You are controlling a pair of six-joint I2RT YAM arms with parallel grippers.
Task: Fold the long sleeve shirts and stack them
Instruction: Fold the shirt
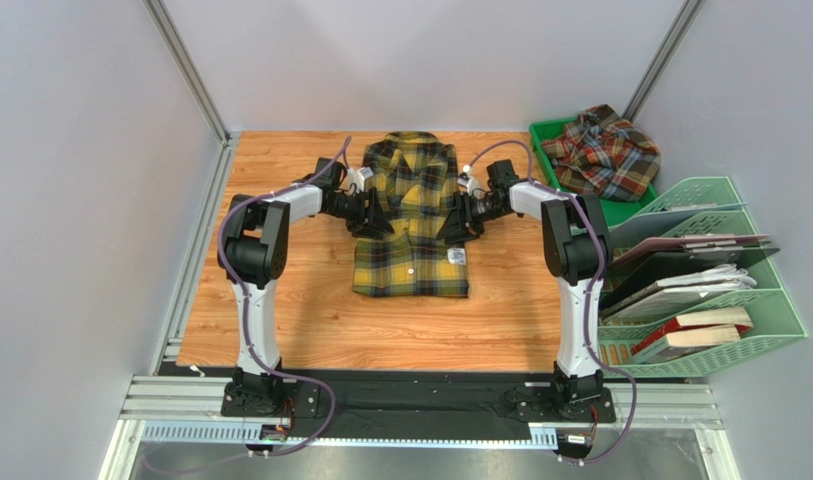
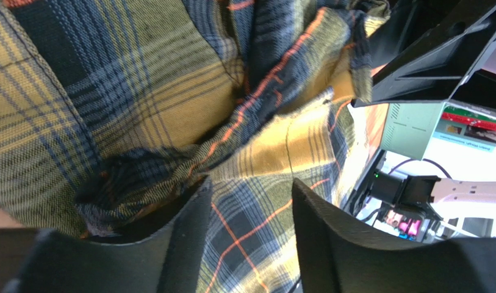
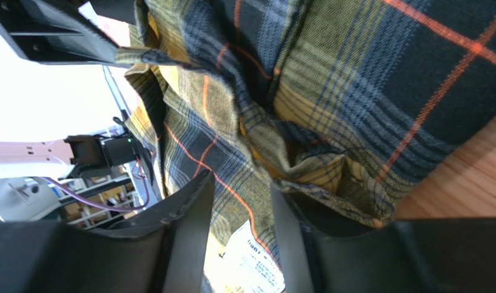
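We are folding the yellow shirt (image 1: 412,225), flat on the surface (image 1: 310,320); the left claw (image 1: 377,217) and right claw (image 1: 451,218) each straddle cloth at its sides, whether clamped we cannot tell, so the next move calls for firm pinches and an even joint lift.

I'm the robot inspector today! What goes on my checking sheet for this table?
Surface: wooden table, nothing spilled that I can see.
Job's things: yellow shirt partly folded in the middle; red shirt crumpled in the green tray.
Clutter: green rack of books and folders, right edge.
Tools: left tool and right tool at the yellow shirt's sides, cloth between the fingers; grip unclear.
Cables: purple cables along both arms.
Surroundings: grey walls.
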